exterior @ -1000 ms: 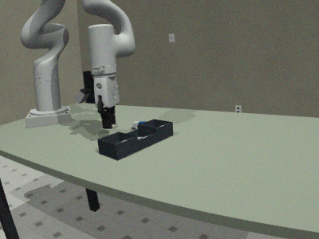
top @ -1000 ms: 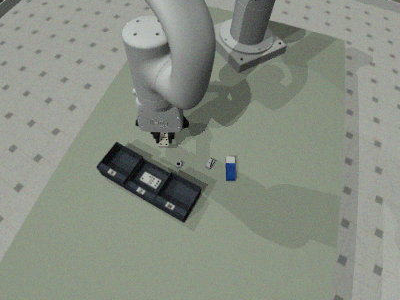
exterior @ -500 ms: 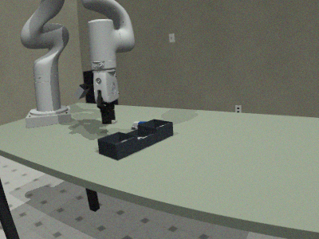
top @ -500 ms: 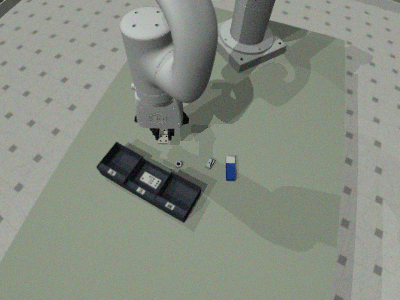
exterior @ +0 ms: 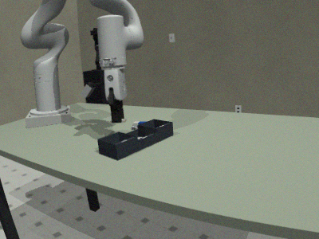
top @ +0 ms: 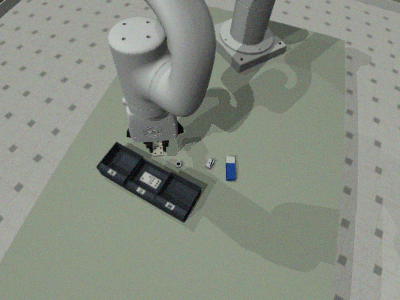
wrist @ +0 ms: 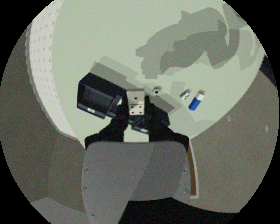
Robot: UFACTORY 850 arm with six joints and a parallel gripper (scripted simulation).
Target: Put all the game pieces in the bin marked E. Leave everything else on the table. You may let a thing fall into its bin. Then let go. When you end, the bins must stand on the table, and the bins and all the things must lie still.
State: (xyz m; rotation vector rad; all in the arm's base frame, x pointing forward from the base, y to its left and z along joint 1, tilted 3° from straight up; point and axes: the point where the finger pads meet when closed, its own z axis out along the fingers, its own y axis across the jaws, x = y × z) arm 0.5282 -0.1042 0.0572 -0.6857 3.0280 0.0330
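A dark row of three joined bins stands on the green table; each has a small label that I cannot read. A white dotted game piece (top: 150, 180) lies in the middle bin. My gripper (top: 158, 150) hangs above the far edge of the row, shut on a white dotted game piece (wrist: 136, 105). The piece is held clear of the table. In the exterior view the gripper (exterior: 116, 117) is behind the bins (exterior: 135, 139). A small silver-grey thing with a dark mark lies on the table to the right of the bins.
A small dark ring-shaped thing (top: 178, 164) lies just behind the bins. A blue and white block (top: 230, 168) lies further right. The arm's base (top: 250, 45) stands at the far side of the table.
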